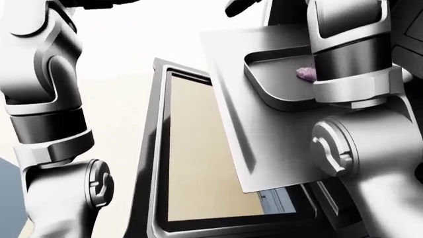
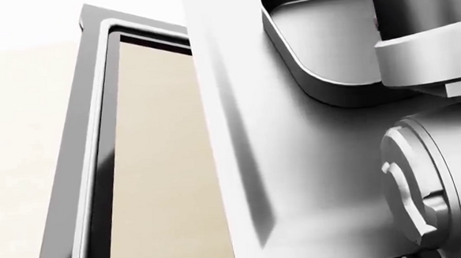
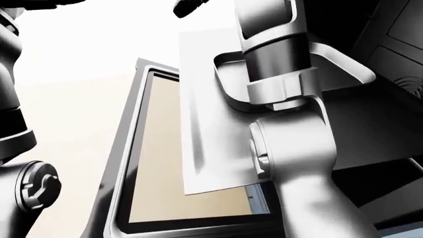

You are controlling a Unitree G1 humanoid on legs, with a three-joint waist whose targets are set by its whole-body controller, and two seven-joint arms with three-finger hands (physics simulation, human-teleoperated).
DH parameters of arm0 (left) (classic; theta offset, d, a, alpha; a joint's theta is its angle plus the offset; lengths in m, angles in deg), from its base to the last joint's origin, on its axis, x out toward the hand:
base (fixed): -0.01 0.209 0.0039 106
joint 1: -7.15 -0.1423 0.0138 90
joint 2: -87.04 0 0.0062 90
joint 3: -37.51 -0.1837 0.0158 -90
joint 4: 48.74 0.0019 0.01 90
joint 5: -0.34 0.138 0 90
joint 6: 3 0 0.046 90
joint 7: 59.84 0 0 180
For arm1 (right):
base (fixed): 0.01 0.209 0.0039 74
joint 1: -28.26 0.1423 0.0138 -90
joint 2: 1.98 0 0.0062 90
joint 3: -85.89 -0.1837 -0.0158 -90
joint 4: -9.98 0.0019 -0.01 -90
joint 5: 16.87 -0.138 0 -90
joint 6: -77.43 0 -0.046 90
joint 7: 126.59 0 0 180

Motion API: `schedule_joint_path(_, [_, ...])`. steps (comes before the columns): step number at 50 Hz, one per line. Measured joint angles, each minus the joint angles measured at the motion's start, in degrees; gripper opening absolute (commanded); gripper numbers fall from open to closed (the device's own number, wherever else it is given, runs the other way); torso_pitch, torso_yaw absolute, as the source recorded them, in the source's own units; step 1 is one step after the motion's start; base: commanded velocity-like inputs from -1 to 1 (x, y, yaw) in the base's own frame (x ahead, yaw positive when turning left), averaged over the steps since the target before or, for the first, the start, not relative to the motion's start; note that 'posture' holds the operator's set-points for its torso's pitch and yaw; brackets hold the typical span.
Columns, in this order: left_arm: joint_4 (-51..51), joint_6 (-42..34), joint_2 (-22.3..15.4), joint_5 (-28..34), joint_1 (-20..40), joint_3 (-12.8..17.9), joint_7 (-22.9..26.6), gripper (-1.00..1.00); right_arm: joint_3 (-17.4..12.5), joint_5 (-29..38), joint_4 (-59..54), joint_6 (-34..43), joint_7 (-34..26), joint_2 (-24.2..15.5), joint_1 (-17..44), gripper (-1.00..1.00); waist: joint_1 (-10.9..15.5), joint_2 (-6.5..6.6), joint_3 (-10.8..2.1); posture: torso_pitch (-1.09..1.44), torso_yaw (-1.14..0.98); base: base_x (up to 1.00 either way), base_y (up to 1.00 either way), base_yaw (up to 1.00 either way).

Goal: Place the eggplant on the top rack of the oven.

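Left-eye view, left arm (image 1: 53,124): it is running down the left edge of the view; its hand is lying outside the picture.
Left-eye view, right arm (image 1: 350,99): it is crossing the right side of the view, covering part of the metal tray.
Left-eye view, eggplant (image 1: 305,74): a small purple piece is showing inside the metal tray (image 1: 277,84), right against the edge of the right forearm, which is hiding the rest of it.
Left-eye view, oven rack (image 1: 264,144): a pale grey slab is carrying the tray and is slanting across the upper middle of the view.
Left-eye view, framed panel (image 1: 198,158): a dark metal frame around a beige pane is sitting left of and below the slab.
Left-eye view, dark shape (image 1: 241,6): it is showing at the top edge; whether it is a hand cannot be told.
Head view, tray: the rounded metal rim (image 2: 290,60) is showing at upper right, and the right arm (image 2: 423,36) is covering its right part; the eggplant is not showing here.
Right-eye view, right arm (image 3: 284,124): it is filling the centre, in front of the tray rim (image 3: 224,89).
Hands: neither hand is showing clearly, so spread or closed fingers cannot be told.
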Motion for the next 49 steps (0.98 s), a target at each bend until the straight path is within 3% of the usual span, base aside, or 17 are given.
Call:
schedule_joint_path(27, [-2.22, 12.04, 0.52, -0.45, -3.41, -0.04, -2.09, 1.00, -0.97, 2.79, 2.05, -15.94, 4.58, -1.83, -0.20, 1.00, 0.13, -0.26, 0.20, 0.00, 0.00, 0.00, 0.00, 0.00])
schedule_joint_path(39, [-4.05, 15.28, 0.65, -0.83, -3.22, -0.04, -2.55, 1.00, -1.56, 1.52, 3.97, -21.19, 6.11, -2.25, -0.12, 1.00, 0.15, -0.40, 0.30, 0.00, 0.00, 0.00, 0.00, 0.00])
schedule_joint_path(49, [-4.59, 18.10, 0.48, -1.84, -3.38, 0.34, -4.31, 1.00, -2.45, -2.70, 4.45, -21.28, 6.95, -2.31, 1.75, 1.00, 0.13, -0.44, 0.31, 0.00, 0.00, 0.00, 0.00, 0.00])
